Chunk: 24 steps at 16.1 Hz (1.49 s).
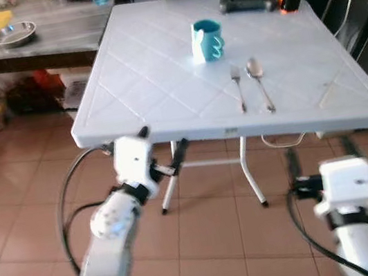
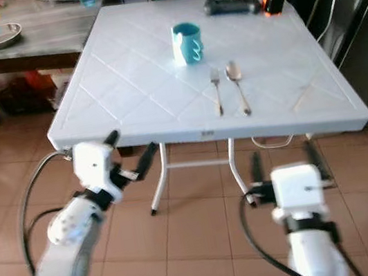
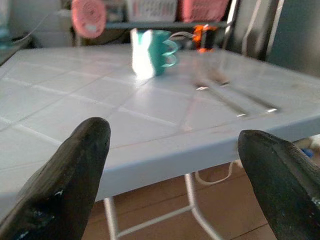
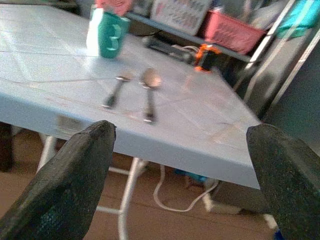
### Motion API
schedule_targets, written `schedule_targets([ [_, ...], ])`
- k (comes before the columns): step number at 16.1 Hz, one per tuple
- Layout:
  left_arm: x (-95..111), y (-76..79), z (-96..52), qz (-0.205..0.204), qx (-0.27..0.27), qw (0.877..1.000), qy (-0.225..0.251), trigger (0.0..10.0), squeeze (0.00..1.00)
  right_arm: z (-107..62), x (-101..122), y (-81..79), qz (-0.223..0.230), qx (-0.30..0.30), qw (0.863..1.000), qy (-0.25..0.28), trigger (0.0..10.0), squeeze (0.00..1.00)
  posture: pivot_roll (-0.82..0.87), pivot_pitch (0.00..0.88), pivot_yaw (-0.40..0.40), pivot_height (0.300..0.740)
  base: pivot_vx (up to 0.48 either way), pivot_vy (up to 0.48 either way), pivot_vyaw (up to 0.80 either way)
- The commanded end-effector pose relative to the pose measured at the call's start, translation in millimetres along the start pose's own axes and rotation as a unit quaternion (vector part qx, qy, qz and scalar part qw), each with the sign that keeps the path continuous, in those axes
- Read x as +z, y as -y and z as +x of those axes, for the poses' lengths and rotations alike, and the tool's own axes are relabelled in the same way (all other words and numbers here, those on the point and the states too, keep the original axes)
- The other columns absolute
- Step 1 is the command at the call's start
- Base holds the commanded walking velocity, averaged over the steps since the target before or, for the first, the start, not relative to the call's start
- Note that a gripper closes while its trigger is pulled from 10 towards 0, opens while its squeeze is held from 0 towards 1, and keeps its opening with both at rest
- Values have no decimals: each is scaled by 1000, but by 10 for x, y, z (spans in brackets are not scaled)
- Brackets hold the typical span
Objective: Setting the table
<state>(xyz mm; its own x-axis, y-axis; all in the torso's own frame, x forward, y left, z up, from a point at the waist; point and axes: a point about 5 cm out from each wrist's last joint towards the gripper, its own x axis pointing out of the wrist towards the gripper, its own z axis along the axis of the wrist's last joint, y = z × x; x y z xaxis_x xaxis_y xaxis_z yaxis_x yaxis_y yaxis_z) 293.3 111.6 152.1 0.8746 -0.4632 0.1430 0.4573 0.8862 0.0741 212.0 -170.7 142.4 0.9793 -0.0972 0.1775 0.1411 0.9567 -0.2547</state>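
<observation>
- Left gripper (image 1: 161, 150) sits just in front of the near edge of the white square plastic table (image 1: 148, 87), black fingers spread wide, holding nothing.
- Teal ceramic mug (image 1: 208, 39) stands upright mid-table.
- Metal fork (image 1: 238, 87) and metal spoon (image 1: 258, 83) lie side by side, nearer the front edge than the mug.
- Right gripper (image 2: 286, 157) is in front of that edge too, fingers wide apart, empty.

Bright daylight, glare on white table (image 1: 160, 78), wrist views soft and blurred
</observation>
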Motion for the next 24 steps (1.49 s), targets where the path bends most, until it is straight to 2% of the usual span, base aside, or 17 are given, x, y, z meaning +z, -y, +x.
schedule_targets([
  [1,35,42,18,-2,-11,1000,6,10000,0,-1,25,49,-9,-4,1000,4,10000,0,135,168,-4,740,480,0,0],
  [11,70,17,34,4,-8,1000,9,10000,0,29,30,-32,-7,10,1000,10,10000,0,149,169,6,740,465,0,0],
  [17,67,-77,-42,7,2,1000,6,10000,0,37,27,-73,-5,11,1000,8,10000,0,154,166,0,740,48,0,0],
  [21,40,-187,-150,31,27,999,-11,10000,0,20,48,-115,22,9,1000,-1,10000,0,154,170,2,740,0,0,0],
  [24,-18,-285,-283,39,41,998,-35,10000,0,-86,97,-208,110,6,993,-38,10000,0,160,183,6,740,0,0,0],
])
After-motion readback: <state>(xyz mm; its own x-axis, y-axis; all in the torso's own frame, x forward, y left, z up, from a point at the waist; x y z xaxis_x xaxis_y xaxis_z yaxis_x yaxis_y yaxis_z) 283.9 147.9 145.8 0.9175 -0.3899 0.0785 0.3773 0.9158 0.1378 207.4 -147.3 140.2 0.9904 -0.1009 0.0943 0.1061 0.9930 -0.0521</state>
